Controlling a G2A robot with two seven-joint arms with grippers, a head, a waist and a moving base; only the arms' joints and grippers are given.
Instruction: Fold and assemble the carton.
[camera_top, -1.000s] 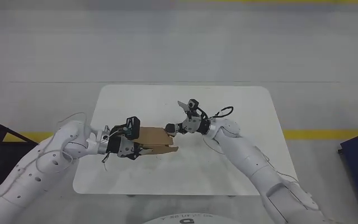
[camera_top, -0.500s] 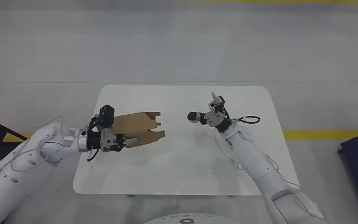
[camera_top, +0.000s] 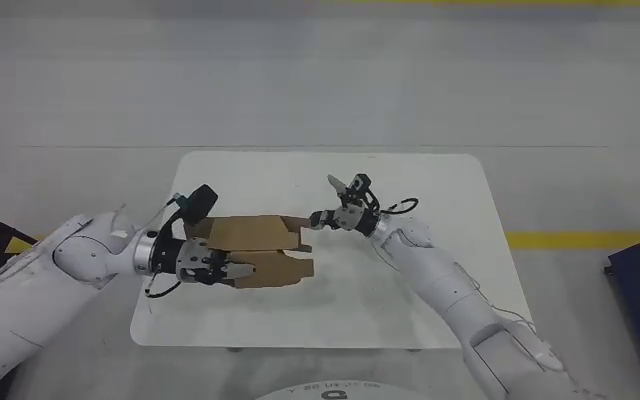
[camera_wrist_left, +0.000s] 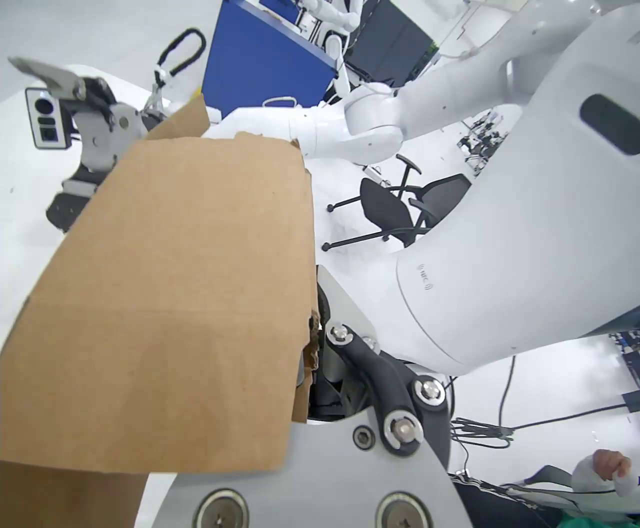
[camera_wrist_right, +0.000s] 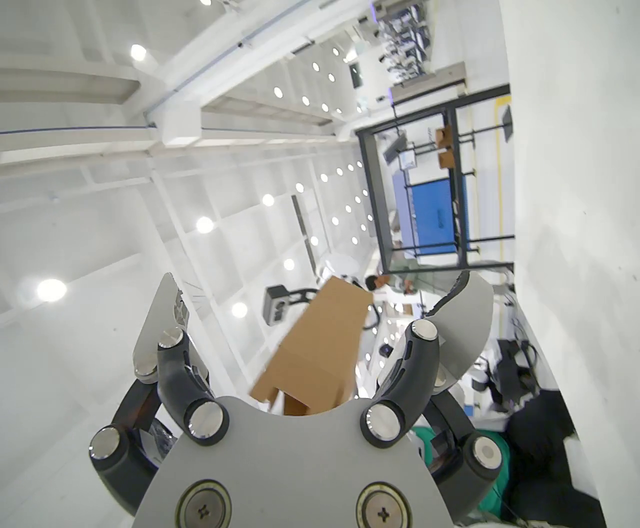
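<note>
Bright, even overhead lighting, wide-angle warping

carton (camera_top: 262, 250): shifted right, toward frame centre, since half a second ago; its panels seem to gape wider, though that is hard to judge.
left gripper (camera_top: 232, 268): swung right and slightly down with it.
right gripper (camera_top: 324, 202): moved back left across the tabletop (camera_top: 420, 290); fingers (camera_top: 317, 218) now at the carton's right end.
</note>
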